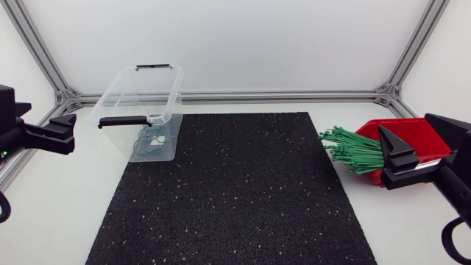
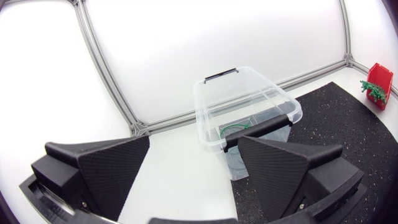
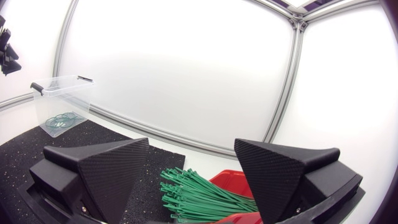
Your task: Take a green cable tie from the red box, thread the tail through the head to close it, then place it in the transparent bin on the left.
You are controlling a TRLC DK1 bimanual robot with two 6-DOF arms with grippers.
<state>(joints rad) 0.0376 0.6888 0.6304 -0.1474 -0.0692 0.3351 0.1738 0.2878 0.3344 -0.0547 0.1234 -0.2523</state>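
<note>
The left arm comes in high over the table's (image 1: pixel 66 213) left edge and is still moving, level, with its left gripper (image 1: pixel 70 133) (image 2: pixel 194 149) pointing across the table toward the mat (image 1: pixel 235 199). Its two black wedge fingers (image 2: pixel 112 171) stand wide apart with nothing between them and nothing touching them. Ahead of this gripper, near the table's far left corner, stands the transparent bin (image 1: pixel 125 92) (image 2: pixel 249 93), upright and open-topped, with a black handle (image 1: pixel 123 121) at each end. Its nearer end rests on the far left corner of the black speckled mat. A few closed green loops (image 1: pixel 151 140) (image 2: pixel 236 129) lie on the bin's floor.

The right arm comes in over the table's right edge, also level, its right gripper (image 1: pixel 394 163) (image 3: pixel 191 146) aimed toward the middle of the table. Its fingers (image 3: pixel 283 177) are spread wide as well and hold nothing. Just beneath and ahead of them sits the red box (image 1: pixel 423 136) (image 3: pixel 233 180), tilted, at the table's right edge just off the mat. A thick bundle of straight green cable ties (image 1: pixel 353 151) (image 3: pixel 199 196) fans out of the box's open side toward the mat's right edge, the tips reaching about as far as that edge. The gripper is above the bundle and apart from it
</note>
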